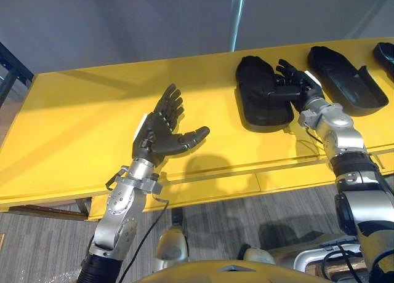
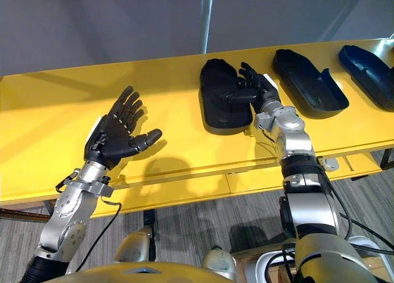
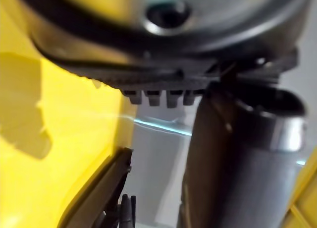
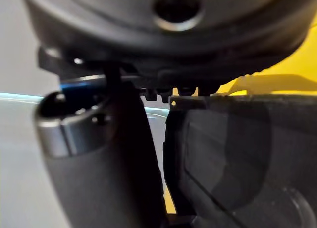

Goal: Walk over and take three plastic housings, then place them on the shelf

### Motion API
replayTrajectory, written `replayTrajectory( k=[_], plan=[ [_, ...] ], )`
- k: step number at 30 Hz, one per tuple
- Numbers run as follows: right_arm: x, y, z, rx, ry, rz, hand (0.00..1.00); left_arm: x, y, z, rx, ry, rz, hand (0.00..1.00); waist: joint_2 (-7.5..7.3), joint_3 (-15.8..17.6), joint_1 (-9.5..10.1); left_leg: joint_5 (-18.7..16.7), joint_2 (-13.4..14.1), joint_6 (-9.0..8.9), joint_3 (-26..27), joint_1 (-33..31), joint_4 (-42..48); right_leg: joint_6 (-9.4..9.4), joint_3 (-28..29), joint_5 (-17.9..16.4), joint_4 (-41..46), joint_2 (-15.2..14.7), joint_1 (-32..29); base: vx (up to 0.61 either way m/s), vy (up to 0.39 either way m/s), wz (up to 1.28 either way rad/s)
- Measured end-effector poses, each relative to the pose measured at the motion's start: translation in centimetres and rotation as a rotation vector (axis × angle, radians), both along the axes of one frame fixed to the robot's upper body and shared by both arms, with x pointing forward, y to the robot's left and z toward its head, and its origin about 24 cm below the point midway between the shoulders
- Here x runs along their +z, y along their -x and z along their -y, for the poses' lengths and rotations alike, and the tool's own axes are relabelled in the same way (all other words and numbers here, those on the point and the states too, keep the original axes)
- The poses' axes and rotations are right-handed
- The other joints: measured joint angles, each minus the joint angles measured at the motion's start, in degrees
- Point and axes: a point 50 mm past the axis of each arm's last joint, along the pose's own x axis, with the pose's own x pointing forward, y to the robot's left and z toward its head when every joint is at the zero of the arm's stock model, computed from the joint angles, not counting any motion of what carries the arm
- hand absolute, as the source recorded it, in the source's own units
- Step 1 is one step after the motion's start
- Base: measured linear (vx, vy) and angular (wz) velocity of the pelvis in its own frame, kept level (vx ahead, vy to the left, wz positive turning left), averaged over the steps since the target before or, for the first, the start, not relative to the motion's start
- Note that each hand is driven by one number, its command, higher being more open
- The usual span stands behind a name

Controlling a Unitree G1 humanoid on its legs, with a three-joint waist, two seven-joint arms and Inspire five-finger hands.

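Left eye view: right hand [image 1: 300,85], fingers near straight and thumb across, rests on leftmost plastic housing [image 1: 258,104], upper right on yellow table [image 1: 74,123]; left hand [image 1: 161,130], centre, spread wide, empty. Right eye view: second housing [image 2: 309,80] further right. Right wrist view: thumb sits beside the housing wall, fingers not curled round the rim.

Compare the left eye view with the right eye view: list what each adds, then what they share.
Left eye view: a dark frame left of the yellow table. Right eye view: most of the third housing, far right. Both: the table, the open left hand above it, the right hand on the first housing, the second housing beside.
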Motion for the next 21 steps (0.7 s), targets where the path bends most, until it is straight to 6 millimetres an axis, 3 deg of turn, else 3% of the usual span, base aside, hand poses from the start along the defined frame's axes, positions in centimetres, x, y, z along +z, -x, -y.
replayTrajectory(
  k=[12,17,21],
  plan=[
    [0.5,0.0,0.3,-0.073,0.024,0.056,1.00,-0.2,0.1,0.0,-0.003,-0.001,-0.007,1.00,0.03,0.04,0.00,-0.07,-0.12,-0.07,0.32,0.10,0.00,0.05,0.40,-0.38,0.75,-0.29,-0.42,0.00,-0.003,-0.01],
    [2.6,0.1,0.7,-0.162,0.038,0.168,1.00,-0.5,0.4,0.3,-0.030,-0.002,-0.018,1.00,0.04,0.04,-0.18,-0.34,-0.10,-0.18,0.82,0.97,-0.01,0.05,0.88,-0.38,0.49,-0.33,0.17,0.00,-0.019,-0.05],
    [5.6,1.0,0.2,-0.182,0.027,0.356,1.00,-0.5,0.5,0.4,-0.041,0.002,-0.014,1.00,0.09,0.00,-1.23,0.27,-0.19,-0.04,0.94,1.34,0.04,0.11,0.89,-0.31,0.26,-0.34,0.51,0.00,0.000,0.00]
  ],
)
